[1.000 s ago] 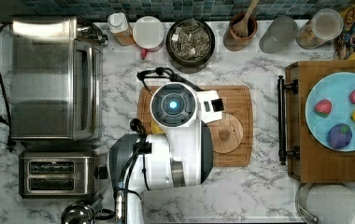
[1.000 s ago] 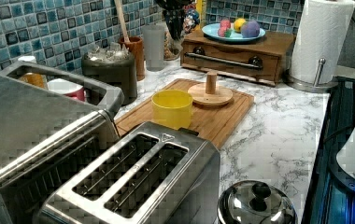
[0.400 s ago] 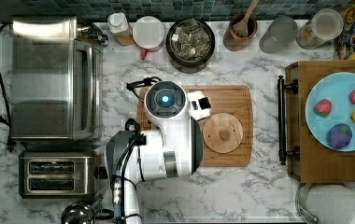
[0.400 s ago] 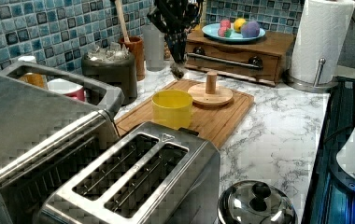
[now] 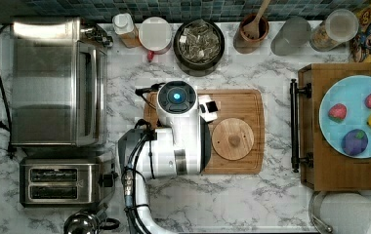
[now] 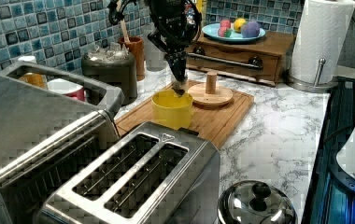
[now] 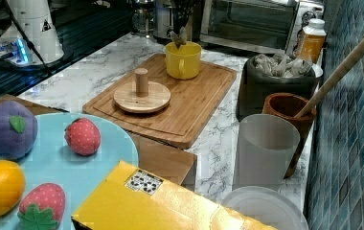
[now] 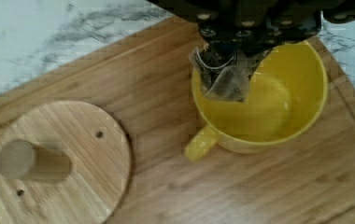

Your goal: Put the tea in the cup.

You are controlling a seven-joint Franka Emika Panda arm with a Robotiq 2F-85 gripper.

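Note:
The tea, a small pale grey sachet, hangs pinched in my gripper, which is shut on it. It dangles just over the rim of the yellow cup, above the handle side. In the left view the gripper points straight down with the tea at the cup's mouth. The right view shows the tea right above the cup. From the top view my arm covers the cup on the wooden board.
A black bowl full of sachets stands behind the board. A round wooden stand with a peg sits on the board beside the cup. Toaster oven and toaster are at the top view's left, a fruit plate at its right.
My gripper has come down with the tea from well above the board to the cup's mouth. In the top view the arm shifted slightly towards the back.

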